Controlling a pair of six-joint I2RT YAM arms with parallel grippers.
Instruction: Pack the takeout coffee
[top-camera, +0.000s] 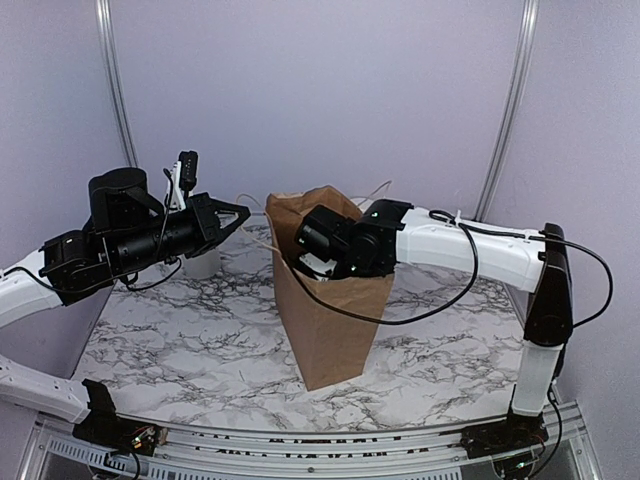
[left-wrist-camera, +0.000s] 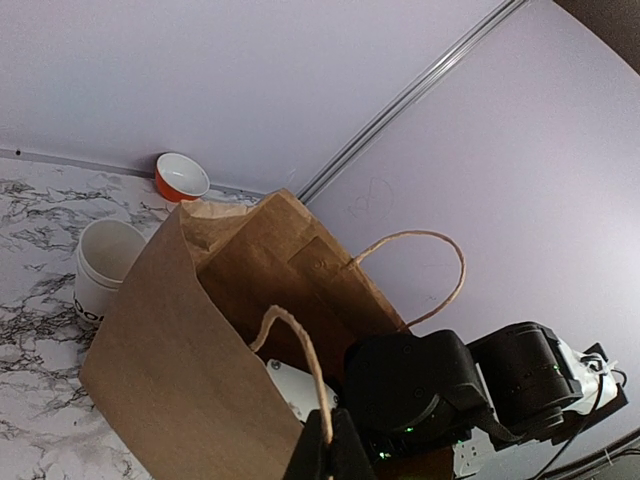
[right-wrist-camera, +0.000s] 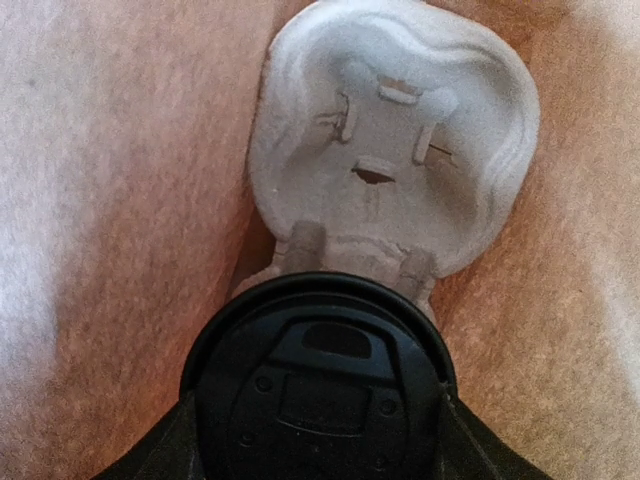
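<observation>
Right gripper (right-wrist-camera: 318, 462) is down inside the brown paper bag (top-camera: 330, 320), its fingers clamped on either side of the takeout coffee (right-wrist-camera: 320, 380). A pulp cup tray (right-wrist-camera: 390, 130) lies deeper, at the lid's 12 o'clock. Left gripper (left-wrist-camera: 330, 450), at the bag's 10 o'clock, is pinched on a bag handle (left-wrist-camera: 290, 335). Farther back stand a lidless white cup (left-wrist-camera: 100, 270) and an orange bowl (left-wrist-camera: 180, 177).

No legible text anywhere
Dark lettering low on a white paper cup (left-wrist-camera: 105, 265) shows only rounded fragments; moulded marks on the takeout coffee (right-wrist-camera: 320, 390) lid cannot be read.
</observation>
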